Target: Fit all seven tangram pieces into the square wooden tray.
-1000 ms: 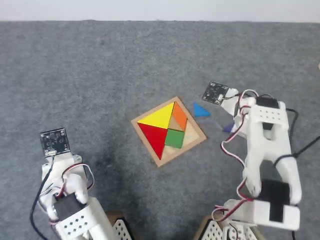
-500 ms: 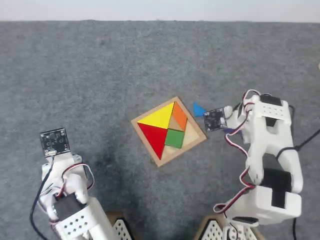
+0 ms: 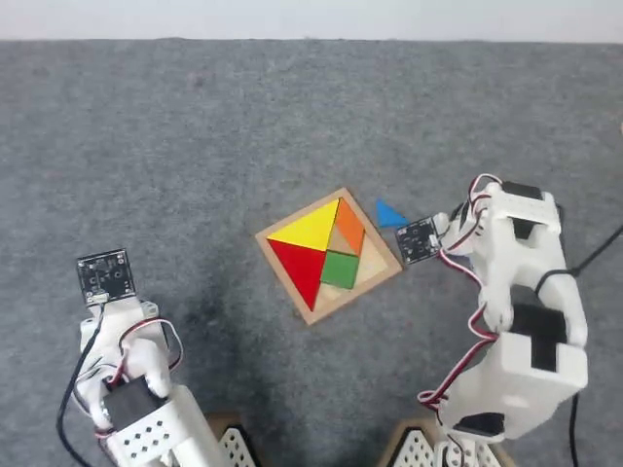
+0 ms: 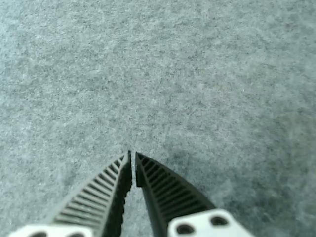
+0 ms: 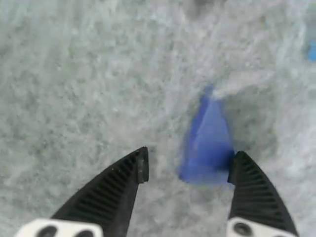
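Item 1: grey felt mat. I see it spread directly beneath the left pincer and the right pincer.
Item 2: pale strip, well beyond both pincers, bordering the mat's far edge.

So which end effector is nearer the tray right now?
Right. The right end effector sits just off the tray's right corner, open over a blue piece. The left end effector is far off, over carpet to the tray's left.
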You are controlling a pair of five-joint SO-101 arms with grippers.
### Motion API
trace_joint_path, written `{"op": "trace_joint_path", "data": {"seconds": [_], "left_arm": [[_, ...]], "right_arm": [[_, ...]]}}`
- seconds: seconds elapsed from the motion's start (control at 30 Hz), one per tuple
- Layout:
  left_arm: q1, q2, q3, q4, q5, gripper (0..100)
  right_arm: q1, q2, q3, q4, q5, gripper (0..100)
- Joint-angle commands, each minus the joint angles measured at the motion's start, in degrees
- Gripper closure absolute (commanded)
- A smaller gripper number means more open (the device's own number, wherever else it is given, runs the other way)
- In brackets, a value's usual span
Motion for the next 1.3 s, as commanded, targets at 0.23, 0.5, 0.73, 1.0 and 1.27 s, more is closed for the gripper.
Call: {"op": "trace_joint_path", "data": {"seconds": [0.23, 0.5, 0.73, 1.0, 1.27], "left_arm": [[0.26, -0.35, -0.4, 0.26, -0.62, 98], [0.26, -0.35, -0.4, 0.26, -0.62, 98], [0.26, -0.35, -0.4, 0.26, -0.62, 98], [0.26, -0.35, -0.4, 0.26, -0.62, 98], [0.26, -0.35, -0.4, 0.26, -0.62, 98]], "right_arm": [[0.84, 3.12, -2.9, -7.08, 0.26, 87.0], [0.4, 3.12, -6.68, -6.73, -9.05, 90.6], [-1.63, 1.45, -6.95, -6.9, -14.15, 99.1], [-5.76, -9.63, -6.59, -7.34, -33.85, 99.0], [-19.21, -18.42, -6.51, -6.9, -43.87, 99.0]]}}
